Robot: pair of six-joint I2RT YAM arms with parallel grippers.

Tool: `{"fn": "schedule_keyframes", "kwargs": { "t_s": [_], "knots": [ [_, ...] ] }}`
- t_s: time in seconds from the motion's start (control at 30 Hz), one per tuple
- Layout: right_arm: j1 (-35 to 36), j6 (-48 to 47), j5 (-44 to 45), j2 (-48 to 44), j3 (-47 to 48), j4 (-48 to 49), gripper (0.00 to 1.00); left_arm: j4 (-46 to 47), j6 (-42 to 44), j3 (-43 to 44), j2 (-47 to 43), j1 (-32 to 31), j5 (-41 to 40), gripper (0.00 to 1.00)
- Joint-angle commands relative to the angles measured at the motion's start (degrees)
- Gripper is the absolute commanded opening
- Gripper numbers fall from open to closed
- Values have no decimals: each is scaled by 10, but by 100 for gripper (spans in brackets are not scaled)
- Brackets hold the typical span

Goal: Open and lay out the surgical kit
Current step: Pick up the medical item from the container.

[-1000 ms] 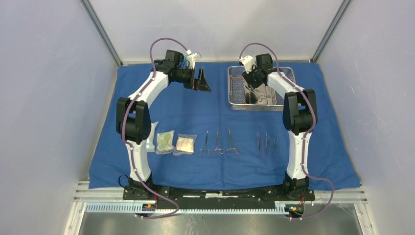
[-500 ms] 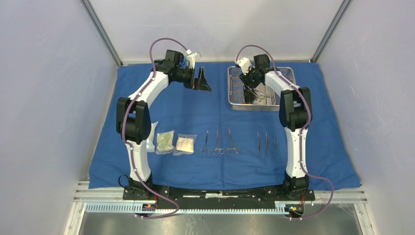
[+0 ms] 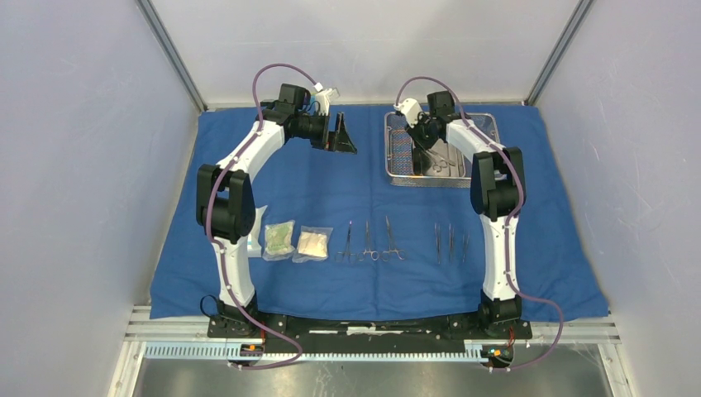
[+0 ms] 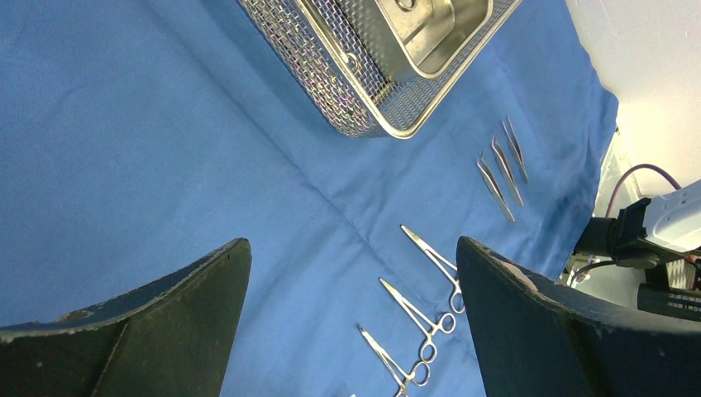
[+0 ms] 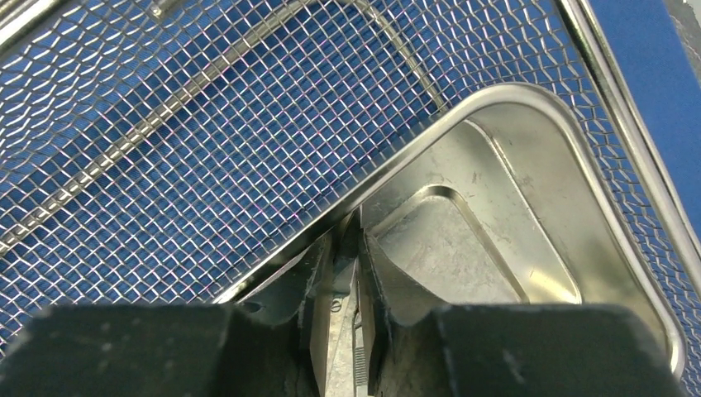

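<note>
Bare cloth (image 3: pixel 331 198) between tray (image 3: pixel 400 157) and instrument rows (image 3: pixel 369 240): passable. Pan rim (image 5: pixel 413 155) hems right hand (image 5: pixel 347 244).

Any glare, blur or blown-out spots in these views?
Top external: even light, cloth sharp, no hard shadows. Left wrist: left fingers dark and soft-edged, top right corner blown out white. Right wrist: mesh tray sharp, pan glares along its rim, right fingers and the instrument between them blurred.
</note>
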Motion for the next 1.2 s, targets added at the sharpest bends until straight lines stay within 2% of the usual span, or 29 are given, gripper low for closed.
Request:
{"fn": "schedule_keyframes", "kwargs": {
  "t_s": [0.0, 0.37, 0.63, 1.17],
  "knots": [
    [-11, -4, 19, 18, 8, -23, 21, 17, -13, 5, -18, 0, 17, 100],
    [-15, 21, 12, -17, 8, 6, 0, 16, -11, 3, -21, 1, 22, 100],
    [-22, 40, 21, -40, 7, 27, 0, 17, -10, 2, -23, 2, 25, 100],
    [-25, 77, -36, -90, -12, 42, 0, 34, -17, 16, -2, 2, 9, 100]
  ]
}}
